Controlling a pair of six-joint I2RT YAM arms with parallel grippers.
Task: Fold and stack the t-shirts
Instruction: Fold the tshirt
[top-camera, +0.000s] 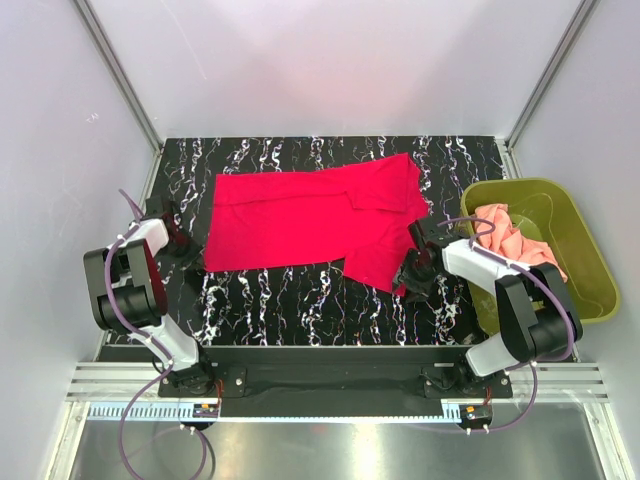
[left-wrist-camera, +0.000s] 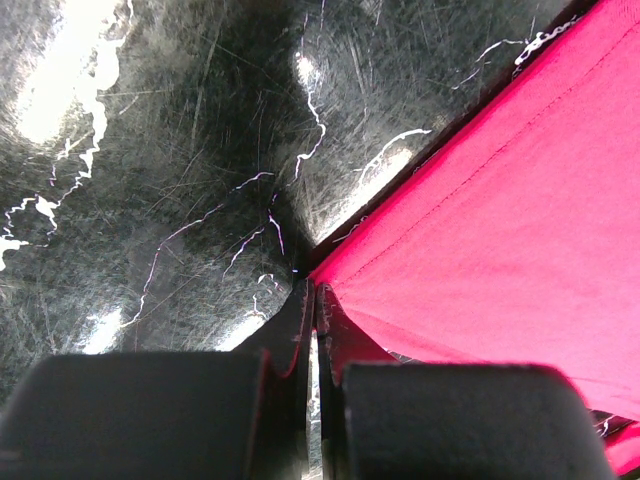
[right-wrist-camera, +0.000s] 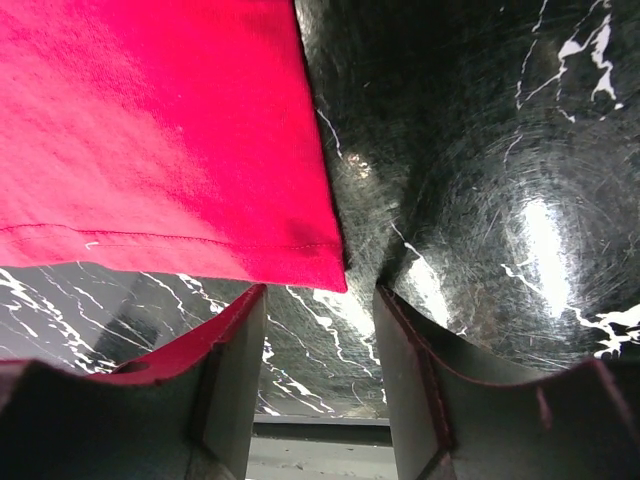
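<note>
The crimson red t-shirt (top-camera: 310, 215) lies spread across the black marbled table (top-camera: 300, 300), with one part folded over at its right. My left gripper (top-camera: 195, 266) sits at the shirt's near left corner. In the left wrist view the gripper (left-wrist-camera: 315, 292) is shut, and the corner of the red cloth (left-wrist-camera: 500, 200) runs into its tips and lifts off the table. My right gripper (top-camera: 407, 283) is at the shirt's near right corner. In the right wrist view it (right-wrist-camera: 320, 300) stands open, and the hemmed corner (right-wrist-camera: 150, 130) lies just ahead of the fingers, not between them. The salmon-pink t-shirt (top-camera: 510, 235) lies crumpled in the basket.
The olive-green plastic basket (top-camera: 590, 265) stands at the table's right edge, close behind the right arm. White walls with metal posts enclose the back and both sides. The arms' base rail runs along the near edge.
</note>
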